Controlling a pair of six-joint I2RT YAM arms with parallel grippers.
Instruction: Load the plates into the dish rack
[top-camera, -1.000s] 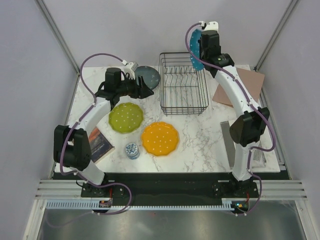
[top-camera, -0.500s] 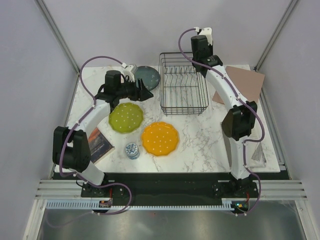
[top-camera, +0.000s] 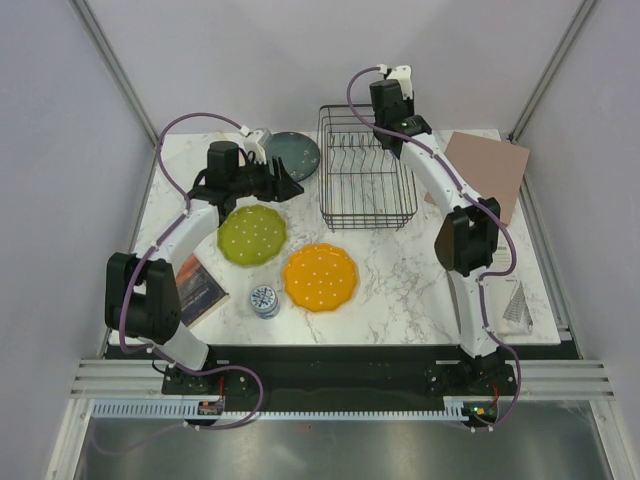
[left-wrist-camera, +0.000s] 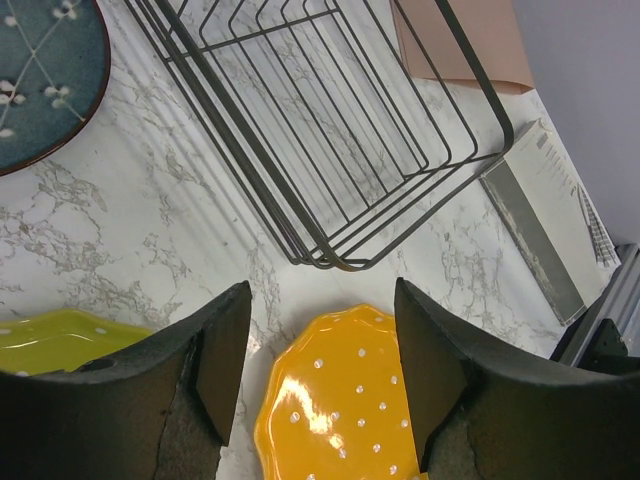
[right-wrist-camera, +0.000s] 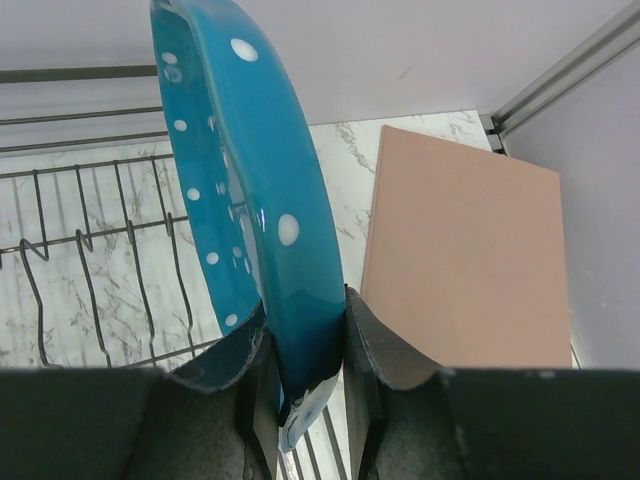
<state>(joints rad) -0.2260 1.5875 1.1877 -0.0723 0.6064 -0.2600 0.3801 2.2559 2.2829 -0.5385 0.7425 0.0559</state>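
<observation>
My right gripper (right-wrist-camera: 305, 350) is shut on the lower rim of the blue white-dotted plate (right-wrist-camera: 250, 200) and holds it on edge above the back right of the black wire dish rack (top-camera: 365, 180). In the top view the arm hides the plate. My left gripper (top-camera: 288, 182) is open and empty above the table, between the dark teal-grey plate (top-camera: 297, 151) and the lime-green plate (top-camera: 252, 235). The orange plate (top-camera: 320, 277) lies flat in front of the rack. In the left wrist view the orange plate (left-wrist-camera: 345, 400) shows between my open fingers.
A pinkish board (top-camera: 490, 170) lies right of the rack. A small patterned tin (top-camera: 265, 300) and a dark booklet (top-camera: 197, 285) sit at the front left. A grey box (left-wrist-camera: 530, 225) and a grater (top-camera: 517, 303) lie at the right.
My right arm has lowered the blue plate, staying near the rack's back right corner. My left gripper has barely moved.
</observation>
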